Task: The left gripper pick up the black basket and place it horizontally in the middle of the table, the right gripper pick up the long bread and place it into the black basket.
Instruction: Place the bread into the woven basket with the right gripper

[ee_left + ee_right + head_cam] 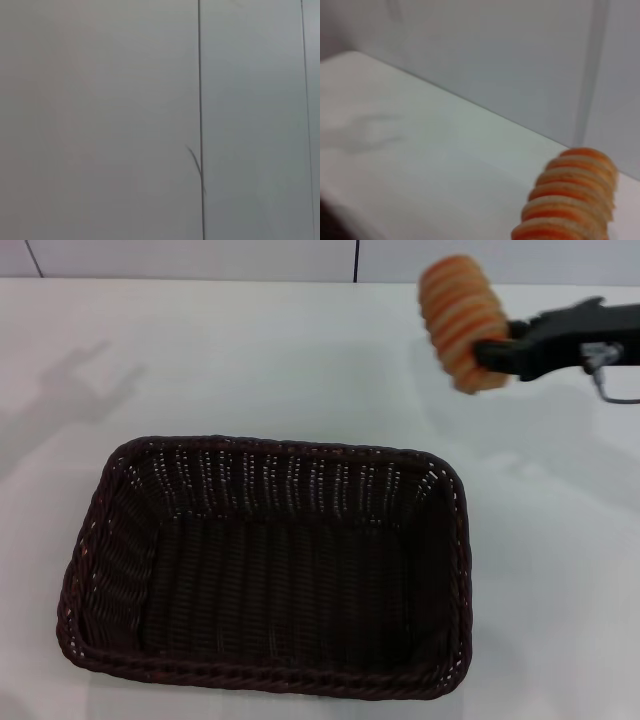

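long bread (463,323) aloft (wall only, left wrist)

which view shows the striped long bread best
The head view: the whole oblong orange-and-cream ridged long bread shows there, held aloft by the thin black right gripper, beyond the dark woven wicker basket. The right wrist view shows only part of it; the left wrist view shows none.
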Motion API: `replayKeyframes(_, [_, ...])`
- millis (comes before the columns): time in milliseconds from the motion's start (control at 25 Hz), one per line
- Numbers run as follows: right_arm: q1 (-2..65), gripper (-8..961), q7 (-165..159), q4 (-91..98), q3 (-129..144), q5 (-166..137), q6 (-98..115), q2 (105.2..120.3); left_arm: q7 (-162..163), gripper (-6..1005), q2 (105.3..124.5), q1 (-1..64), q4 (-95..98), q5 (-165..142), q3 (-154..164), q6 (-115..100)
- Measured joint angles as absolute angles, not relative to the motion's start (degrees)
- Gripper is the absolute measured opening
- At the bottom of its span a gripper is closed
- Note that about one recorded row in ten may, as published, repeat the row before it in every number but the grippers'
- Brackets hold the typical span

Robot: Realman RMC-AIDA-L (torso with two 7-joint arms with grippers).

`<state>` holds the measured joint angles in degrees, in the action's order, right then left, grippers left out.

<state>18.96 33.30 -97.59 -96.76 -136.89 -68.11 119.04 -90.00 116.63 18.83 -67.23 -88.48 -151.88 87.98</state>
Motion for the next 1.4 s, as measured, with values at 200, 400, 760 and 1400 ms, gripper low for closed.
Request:
replayKeyframes(200, [17.7,371,32.7,-104.7,-88.9,-134.3,-69.5,118.97,-90.0,666,116.63,18.9,-67.2,-88.5,-151.9,87.8])
replayKeyframes(400, [19.2,351,30.3,-108.0,-82.6,-134.1,-72.5,119.00,-90.0,665,116.63,19.0,-67.3,-88.5,-151.9,87.7])
replayKeyframes(760, [23.8,251,29.3,-103.8,-77.7,-130.3,-78.8,118.94,-89.9,665,116.63,19.0,-67.5,-88.3,-151.9,87.7])
replayKeyframes(1400, [24.8,420,27.5,-103.8,-79.8,-130.5,-81.2,118.84,-89.8,666,116.63,18.7,-67.4,-87.3,-152.1,87.7])
